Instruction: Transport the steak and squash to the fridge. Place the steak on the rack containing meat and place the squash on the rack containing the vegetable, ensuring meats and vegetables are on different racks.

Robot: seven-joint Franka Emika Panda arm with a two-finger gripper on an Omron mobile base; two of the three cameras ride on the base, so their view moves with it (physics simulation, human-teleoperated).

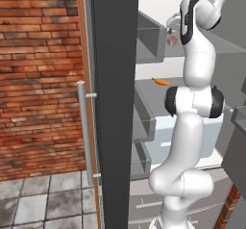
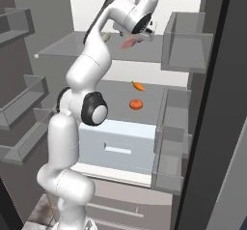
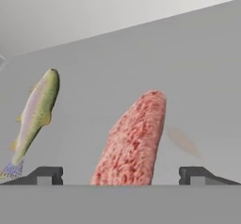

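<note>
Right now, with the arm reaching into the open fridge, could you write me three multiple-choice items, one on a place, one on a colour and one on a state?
1. Where does the carrot lie?
A. On the upper shelf, beside the fish
B. On the lower shelf, near a round orange piece
C. In a door bin

2. What colour is the steak in front of the hand?
A. Reddish-pink
B. Dark brown
C. Green

3. How does the hand stand?
A. Shut on the steak
B. Shut on nothing
C. Open, clear of the steak

Key: 1 B, the right base view shows both orange things on the shelf under the one the hand reaches. 2 A, the hand view shows a reddish-pink, grainy surface. 3 C, the finger tips stand wide apart with a gap on each side of the steak.
</note>
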